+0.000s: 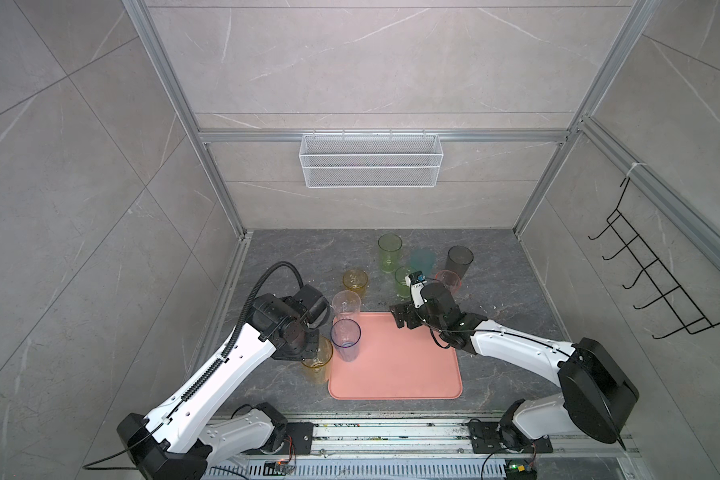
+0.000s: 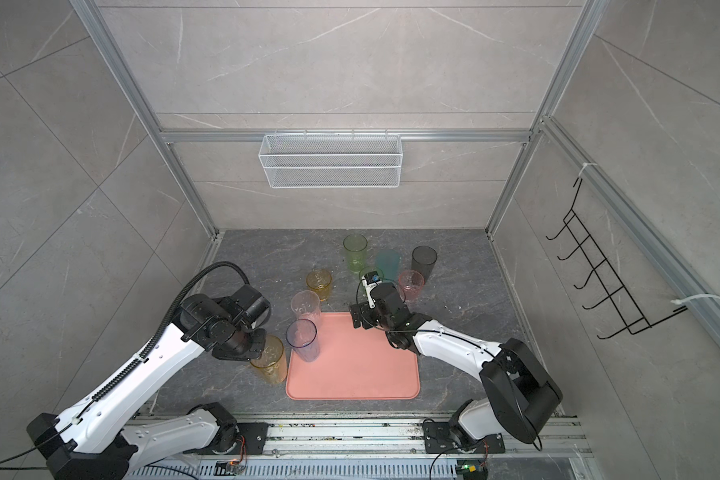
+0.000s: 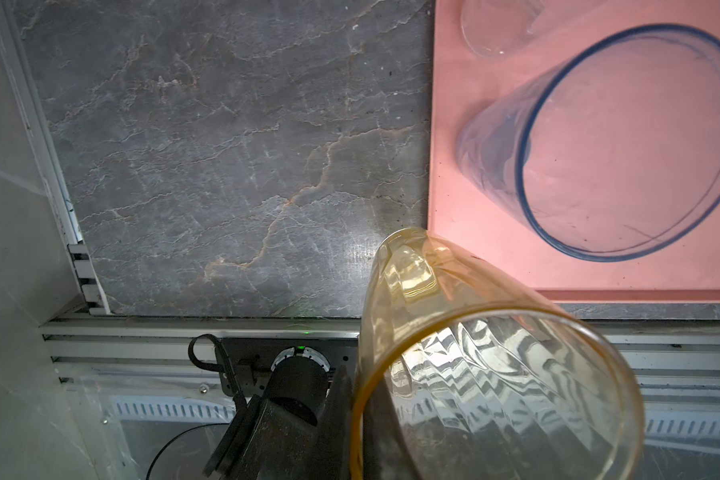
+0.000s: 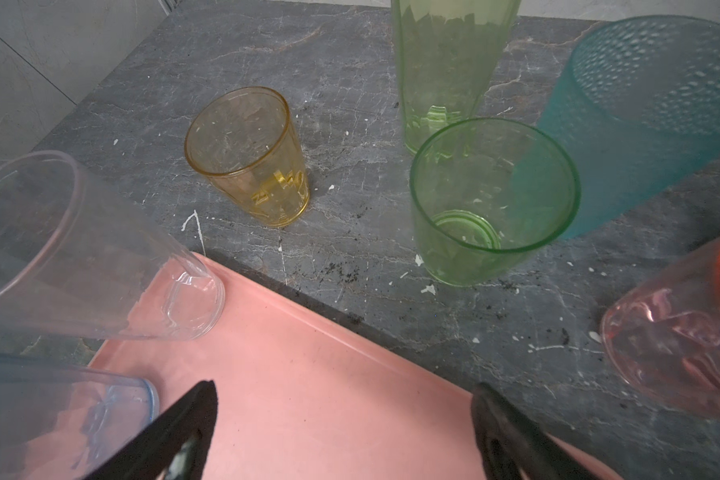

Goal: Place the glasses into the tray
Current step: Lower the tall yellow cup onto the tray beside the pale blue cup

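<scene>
My left gripper [image 3: 358, 430] is shut on the rim of a tall amber glass [image 1: 317, 362], one finger inside and one outside. That glass sits just off the left edge of the salmon-pink tray [image 1: 395, 370]. A tall clear glass [image 1: 346, 305] and a blue-tinted glass [image 1: 346, 338] stand on the tray's left side. My right gripper [image 4: 341, 419] is open and holds nothing, over the middle of the tray's far edge. Behind the tray stand a short amber glass [image 4: 246, 158], a tall green one [image 4: 445, 62], a short green one [image 4: 491, 199], a teal one [image 4: 641, 116], a smoky black one [image 1: 459, 259] and a pink one [image 4: 678, 345].
A white wire-mesh basket [image 1: 371, 160] hangs on the back wall. A black hook rack [image 1: 649, 270] is on the right wall. Aluminium frame posts close in the dark stone floor [image 3: 225, 145]. The arm bases sit on a rail [image 1: 391, 436] along the front.
</scene>
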